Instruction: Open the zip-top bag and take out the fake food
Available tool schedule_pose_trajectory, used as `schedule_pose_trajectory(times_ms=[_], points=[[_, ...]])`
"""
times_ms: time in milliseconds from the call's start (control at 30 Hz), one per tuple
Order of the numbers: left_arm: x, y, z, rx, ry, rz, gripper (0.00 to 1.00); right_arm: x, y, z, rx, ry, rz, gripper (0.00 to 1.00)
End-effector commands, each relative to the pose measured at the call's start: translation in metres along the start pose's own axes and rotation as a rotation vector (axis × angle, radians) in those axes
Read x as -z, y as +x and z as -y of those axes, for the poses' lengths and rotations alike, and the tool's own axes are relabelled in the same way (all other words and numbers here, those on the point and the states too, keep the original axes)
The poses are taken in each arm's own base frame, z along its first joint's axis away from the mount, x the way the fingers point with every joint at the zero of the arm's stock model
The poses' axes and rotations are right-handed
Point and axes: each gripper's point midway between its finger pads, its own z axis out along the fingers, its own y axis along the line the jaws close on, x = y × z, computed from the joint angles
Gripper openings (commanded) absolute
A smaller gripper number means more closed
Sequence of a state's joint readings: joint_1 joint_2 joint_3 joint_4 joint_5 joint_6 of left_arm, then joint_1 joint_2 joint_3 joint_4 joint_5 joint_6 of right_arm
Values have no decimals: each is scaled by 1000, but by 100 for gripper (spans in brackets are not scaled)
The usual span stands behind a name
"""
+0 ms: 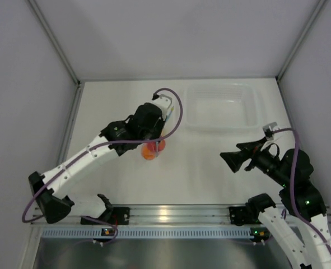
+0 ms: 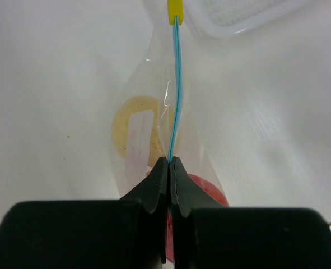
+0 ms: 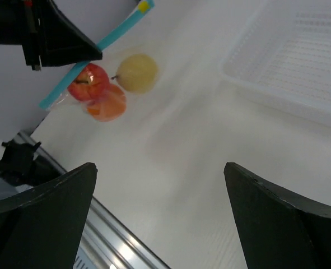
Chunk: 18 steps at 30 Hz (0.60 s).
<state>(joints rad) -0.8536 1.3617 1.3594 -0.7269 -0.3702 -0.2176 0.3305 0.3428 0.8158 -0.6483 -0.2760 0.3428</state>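
Clear zip-top bag (image 2: 148,92): fake food (image 3: 90,82) is enclosed (red, orange, yellow).
Left gripper (image 2: 169,162): clamped on the blue zip strip (image 2: 177,84).
Right gripper (image 3: 159,168): spread wide.

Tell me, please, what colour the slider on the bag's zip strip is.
Yellow slider, clearest in left wrist view.

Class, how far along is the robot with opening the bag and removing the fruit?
Done: left end effector shut on the zip-top bag at its blue zip strip. In hand: that grip; the zip looks sealed. Left: opening it and removing the red apple, orange and yellow pear inside; right end effector open, apart.
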Motion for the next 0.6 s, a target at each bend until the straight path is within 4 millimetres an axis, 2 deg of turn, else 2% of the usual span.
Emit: schedule_pose_trajectory(times_ms=[0, 33, 100, 167, 200, 233, 300, 400, 533, 567], points=[[43, -11, 27, -68, 261, 85, 0, -2, -5, -59, 49, -360, -4, 99], [53, -6, 39, -90, 355, 85, 0, 0, 0, -69, 52, -437, -30, 99], [75, -6, 47, -113, 448, 117, 0, 2, -3, -79, 62, -501, -20, 99], [92, -3, 58, -129, 551, 119, 0, 9, 3, -93, 38, -608, -45, 99], [103, -3, 61, -141, 591, 137, 0, 14, -8, -105, 73, -681, 17, 99], [108, -1, 63, -144, 618, 138, 0, 16, -1, -109, 33, -725, -2, 99], [120, 4, 70, -162, 687, 124, 0, 17, -4, -110, 58, -747, 44, 99], [133, 11, 79, -197, 780, 108, 0, 4, -6, -100, 84, -692, 82, 99], [149, 24, 89, -252, 907, 94, 0, -5, -11, -104, 184, -759, 145, 97], [160, 27, 94, -278, 977, 107, 0, -9, -10, -103, 232, -770, 171, 97]])
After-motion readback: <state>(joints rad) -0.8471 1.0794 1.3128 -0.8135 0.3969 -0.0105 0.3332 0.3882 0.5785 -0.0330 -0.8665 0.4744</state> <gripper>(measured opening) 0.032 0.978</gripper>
